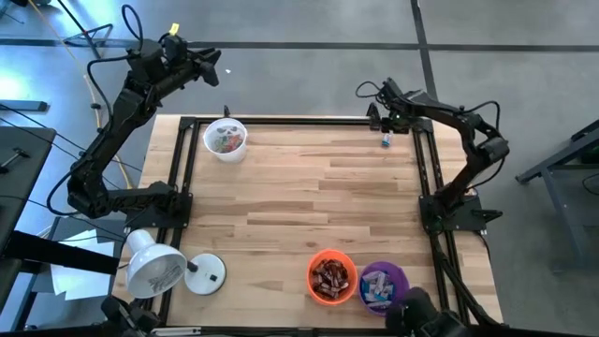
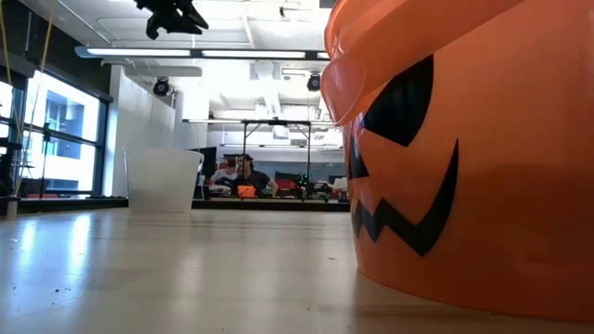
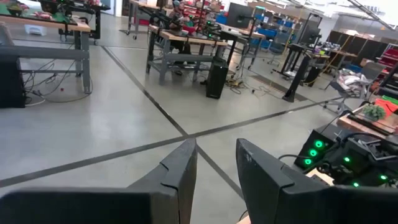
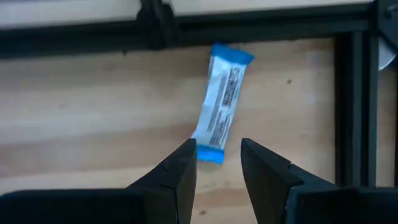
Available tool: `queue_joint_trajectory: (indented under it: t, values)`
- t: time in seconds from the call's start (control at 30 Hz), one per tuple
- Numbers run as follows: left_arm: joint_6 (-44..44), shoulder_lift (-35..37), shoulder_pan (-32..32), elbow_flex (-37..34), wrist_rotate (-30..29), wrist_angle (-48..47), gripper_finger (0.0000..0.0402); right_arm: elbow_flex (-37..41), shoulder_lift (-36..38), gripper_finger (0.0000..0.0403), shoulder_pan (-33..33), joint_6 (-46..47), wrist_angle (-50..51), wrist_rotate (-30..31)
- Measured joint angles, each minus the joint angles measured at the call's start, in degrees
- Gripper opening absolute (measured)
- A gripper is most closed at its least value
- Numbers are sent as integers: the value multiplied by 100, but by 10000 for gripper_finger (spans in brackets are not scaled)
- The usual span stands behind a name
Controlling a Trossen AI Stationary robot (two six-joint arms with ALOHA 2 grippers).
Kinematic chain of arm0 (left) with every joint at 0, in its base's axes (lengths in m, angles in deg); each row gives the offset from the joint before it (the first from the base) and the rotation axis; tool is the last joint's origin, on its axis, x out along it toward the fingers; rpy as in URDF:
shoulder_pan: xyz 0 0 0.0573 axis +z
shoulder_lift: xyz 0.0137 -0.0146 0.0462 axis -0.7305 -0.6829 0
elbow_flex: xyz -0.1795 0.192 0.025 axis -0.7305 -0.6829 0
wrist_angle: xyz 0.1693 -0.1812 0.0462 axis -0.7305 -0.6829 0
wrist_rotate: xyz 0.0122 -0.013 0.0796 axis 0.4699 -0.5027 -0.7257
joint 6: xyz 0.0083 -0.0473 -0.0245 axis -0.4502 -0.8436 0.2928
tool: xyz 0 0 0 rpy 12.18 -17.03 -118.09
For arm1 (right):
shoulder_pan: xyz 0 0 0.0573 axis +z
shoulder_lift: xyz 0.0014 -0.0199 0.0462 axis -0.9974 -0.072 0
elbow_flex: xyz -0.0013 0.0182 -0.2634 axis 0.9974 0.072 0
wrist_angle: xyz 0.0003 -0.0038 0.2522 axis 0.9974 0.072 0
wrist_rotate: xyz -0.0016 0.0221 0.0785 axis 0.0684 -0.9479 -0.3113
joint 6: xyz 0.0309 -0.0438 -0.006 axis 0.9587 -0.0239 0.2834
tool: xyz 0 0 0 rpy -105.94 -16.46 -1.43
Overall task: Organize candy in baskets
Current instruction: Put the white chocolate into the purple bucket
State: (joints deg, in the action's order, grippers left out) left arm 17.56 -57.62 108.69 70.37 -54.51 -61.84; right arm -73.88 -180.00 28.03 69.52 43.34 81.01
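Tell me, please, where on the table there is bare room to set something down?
The widest bare patch is the wooden middle, between the white basket and the orange basket. The stretch between the white basket and the blue candy bar is also free. The near edge is crowded: the lamp, then the orange and purple basket side by side.

- Light is even and bright, coming from ceiling strip lights [image 2: 167,52] seen in the low view.
- Daylight enters through a window [image 2: 56,139] beside them and leaves a pale sheen on the desk [image 2: 186,269].
- The orange basket [image 2: 464,148], very close to the lens, is soft and bulges.
- Below the right hand [image 4: 217,163], the blue-and-white candy [image 4: 222,102] is slightly blurred and casts little shadow.
- Beyond the left hand [image 3: 214,163], the grey floor [image 3: 93,130] shows soft glare.
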Motion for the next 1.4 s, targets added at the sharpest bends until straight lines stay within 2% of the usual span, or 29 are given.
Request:
queue_joint_trajectory:
  t: [0.3,0.53,0.9,1.13,1.4]
  values:
    - [4,2,-85,0,2,2,99,0,-40,119,-428,-15,-385,-528]
    - [50,2,-85,0,4,0,99,-2,-291,119,-650,-403,-513,-1617]
    - [0,3,-87,0,4,0,99,-4,-293,119,-857,-803,113,-1543]
    - [4,4,-85,0,4,-2,99,-4,-293,119,-857,-1313,584,-1832]
    - [4,4,-85,0,4,-4,99,-4,-294,119,-752,-1526,130,-1779]
